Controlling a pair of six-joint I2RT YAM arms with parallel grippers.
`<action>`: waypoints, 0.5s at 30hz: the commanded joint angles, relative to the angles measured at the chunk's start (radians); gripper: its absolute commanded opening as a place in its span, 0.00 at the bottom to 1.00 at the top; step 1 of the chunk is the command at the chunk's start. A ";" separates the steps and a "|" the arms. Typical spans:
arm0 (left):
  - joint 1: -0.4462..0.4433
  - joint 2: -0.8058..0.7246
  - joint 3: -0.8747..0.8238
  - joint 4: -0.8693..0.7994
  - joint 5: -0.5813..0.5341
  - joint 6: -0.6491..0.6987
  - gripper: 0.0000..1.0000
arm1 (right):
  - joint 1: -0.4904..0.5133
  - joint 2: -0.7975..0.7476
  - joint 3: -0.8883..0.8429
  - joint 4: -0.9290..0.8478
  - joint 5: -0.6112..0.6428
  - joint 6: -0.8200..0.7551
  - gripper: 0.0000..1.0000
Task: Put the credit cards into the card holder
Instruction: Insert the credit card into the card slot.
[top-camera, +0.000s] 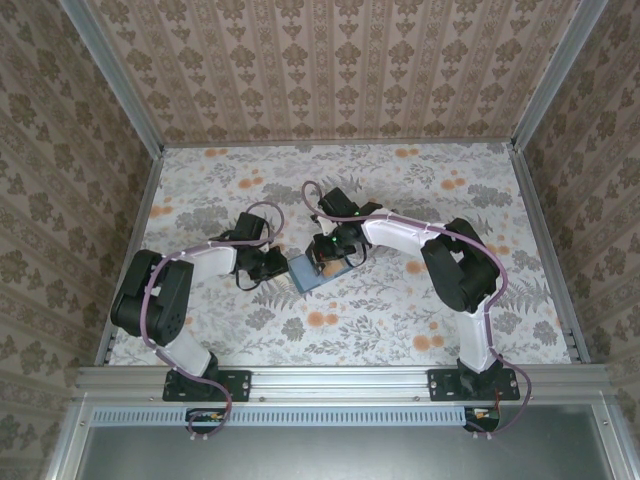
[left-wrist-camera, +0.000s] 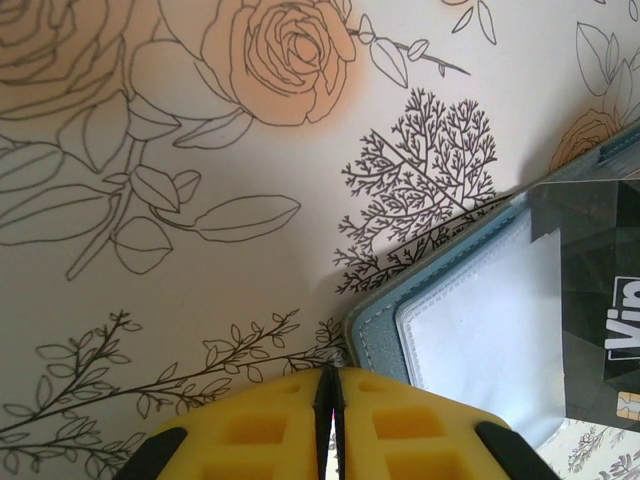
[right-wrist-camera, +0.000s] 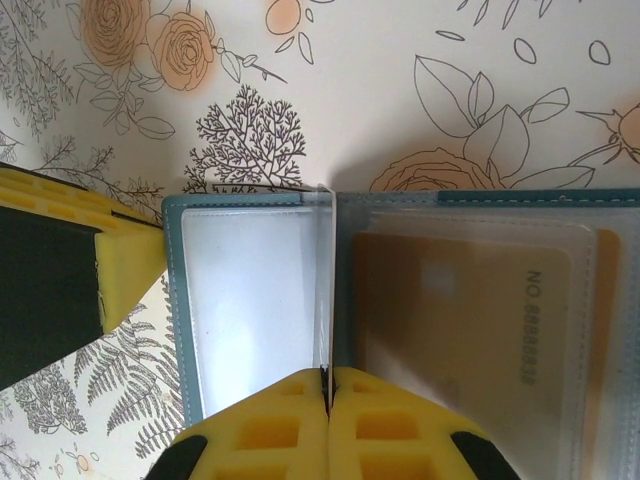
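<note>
Now, where the task's thing is: we see the teal card holder (top-camera: 308, 272) lying open on the floral counter (top-camera: 420, 310), near the middle, between the two arms.
Left page: a clear pocket (right-wrist-camera: 255, 300) that looks plain white, framed by the stitched teal edge.
Right page: a tan card (right-wrist-camera: 455, 340) sits inside its pocket, its printed number running sideways along the card.
Dark card: a black card (left-wrist-camera: 598, 290) with white lettering overlaps the far part of the holder in the left wrist view; we cannot tell whether it is inside a pocket.
On the right: the right tool (right-wrist-camera: 326, 385) is closed on a thin clear leaf (right-wrist-camera: 325, 280) at the holder's fold; the leaf stands on edge and runs straight into the seam between the yellow fingers.
On the left: the left tool (left-wrist-camera: 332, 395) is narrow, its fingers pressed together with a thin dark seam between them.
Left tool's reach: its tips sit at a corner of the holder, touching or just beside; we cannot tell which.
Seen from the right wrist: one of its yellow fingers (right-wrist-camera: 125, 255) meets the holder's left edge.
</note>
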 joint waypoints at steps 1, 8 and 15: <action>-0.002 0.043 -0.018 0.000 -0.020 -0.008 0.15 | -0.005 0.011 -0.027 -0.062 -0.014 -0.036 0.05; -0.005 0.043 -0.012 -0.003 -0.021 -0.010 0.14 | -0.003 0.017 -0.033 -0.078 -0.030 -0.061 0.05; -0.014 0.052 -0.003 -0.003 -0.023 -0.015 0.14 | 0.010 0.052 -0.030 -0.075 -0.045 -0.063 0.05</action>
